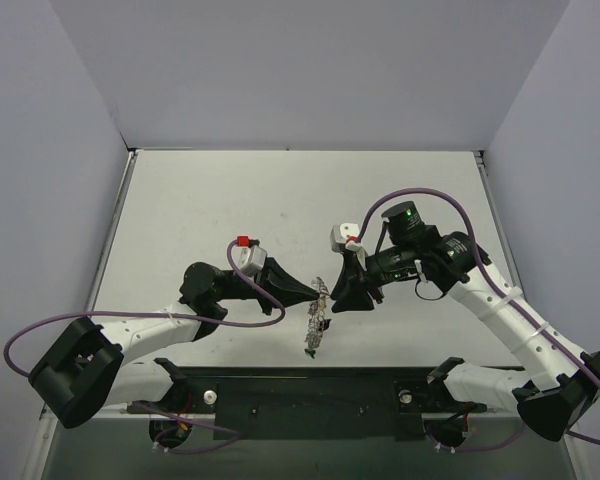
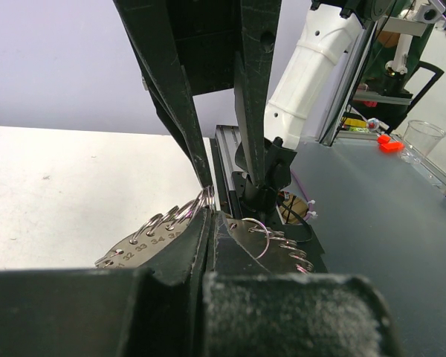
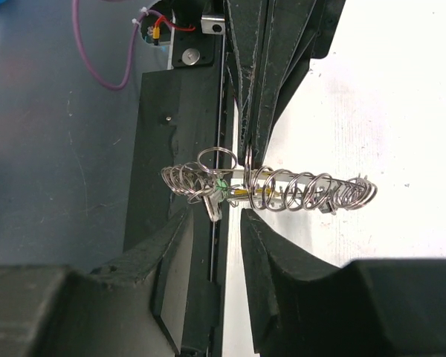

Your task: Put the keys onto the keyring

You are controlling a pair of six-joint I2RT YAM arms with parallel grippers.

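Silvery keyring [image 1: 320, 312] between both claws, above desk [image 1: 210, 200] front edge.
It's clamped in left claw [image 1: 313, 293]; right claw [image 1: 332, 301] apart, just short of it; green and yellow keys [image 3: 223, 186] among its loops.

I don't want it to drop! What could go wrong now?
The left gripper pinches only the thin rim of the keyring, so it could slip or twist. The right gripper is part open beside the crowded small loops, so closing might snag the wrong one.
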